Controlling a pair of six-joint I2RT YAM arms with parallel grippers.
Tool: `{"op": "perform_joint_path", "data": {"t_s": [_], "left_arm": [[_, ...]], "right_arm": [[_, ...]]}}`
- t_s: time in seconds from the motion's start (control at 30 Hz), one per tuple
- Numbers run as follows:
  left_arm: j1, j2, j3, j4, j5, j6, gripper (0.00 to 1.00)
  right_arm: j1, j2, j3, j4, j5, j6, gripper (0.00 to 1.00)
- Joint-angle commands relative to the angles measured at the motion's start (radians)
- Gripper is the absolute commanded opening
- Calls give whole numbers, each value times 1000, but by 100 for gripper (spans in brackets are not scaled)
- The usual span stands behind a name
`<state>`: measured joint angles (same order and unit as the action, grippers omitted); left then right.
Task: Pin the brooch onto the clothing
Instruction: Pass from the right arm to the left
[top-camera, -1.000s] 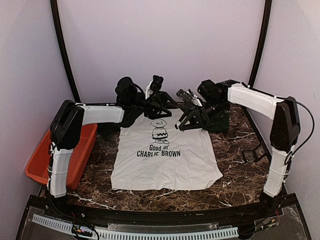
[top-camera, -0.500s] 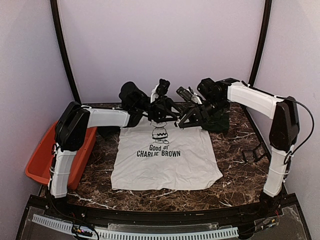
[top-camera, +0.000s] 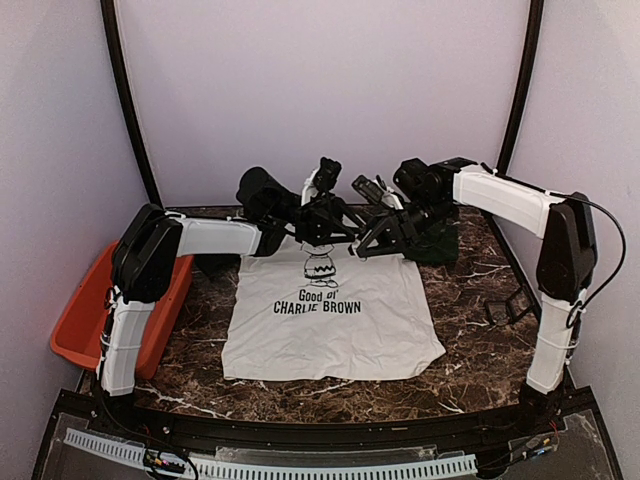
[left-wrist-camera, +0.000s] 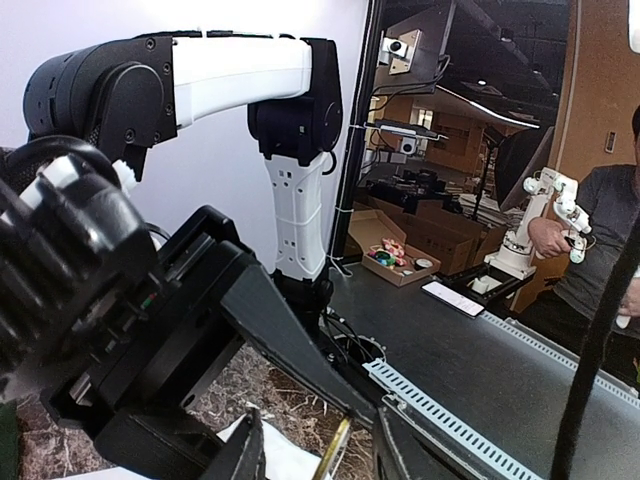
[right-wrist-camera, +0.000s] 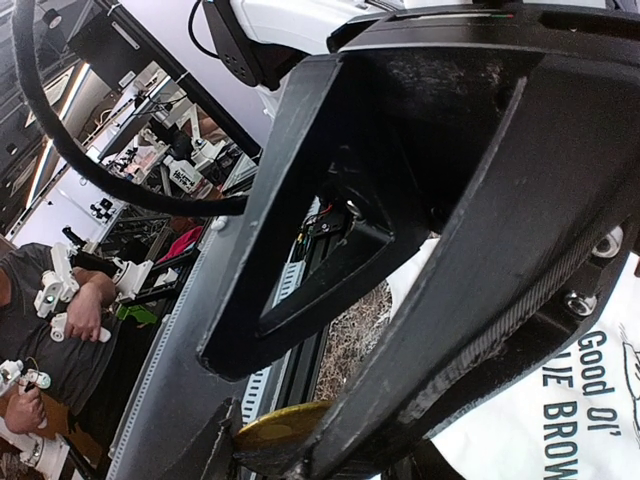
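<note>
Though it's blurry, brooch (right-wrist-camera: 281, 425) prob. sits in R end effector (right-wrist-camera: 260, 447).

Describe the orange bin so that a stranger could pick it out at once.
From the dark marble table, look to its left edge, beside the left arm. The bin there is an open rectangular tub, the only bright orange thing; the nearby T-shirt is flat and white.

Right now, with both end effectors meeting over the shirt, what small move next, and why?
Probably close the left end effector gently onto the brooch, keeping the right end effector steady. The gold disc looks gripped at the right's tips, while its edge stands between the left's fingers without clear contact. Both meet above the T-shirt near its collar, so lowering seems premature.
</note>
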<state>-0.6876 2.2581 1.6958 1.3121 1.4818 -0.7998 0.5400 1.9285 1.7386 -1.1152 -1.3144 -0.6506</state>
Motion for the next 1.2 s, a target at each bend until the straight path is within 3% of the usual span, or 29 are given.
{"op": "perform_joint_path", "data": {"t_s": [0.0, 0.33, 1.17], "left_arm": [[-4, 5, -2, 56, 216, -27, 37], [-6, 11, -2, 61, 216, -33, 39], [-16, 25, -7, 68, 216, -35, 20]], "right_arm": [[-11, 2, 6, -8, -27, -14, 40], [-24, 1, 15, -9, -38, -14, 40], [-34, -1, 41, -24, -67, -29, 40]]}}
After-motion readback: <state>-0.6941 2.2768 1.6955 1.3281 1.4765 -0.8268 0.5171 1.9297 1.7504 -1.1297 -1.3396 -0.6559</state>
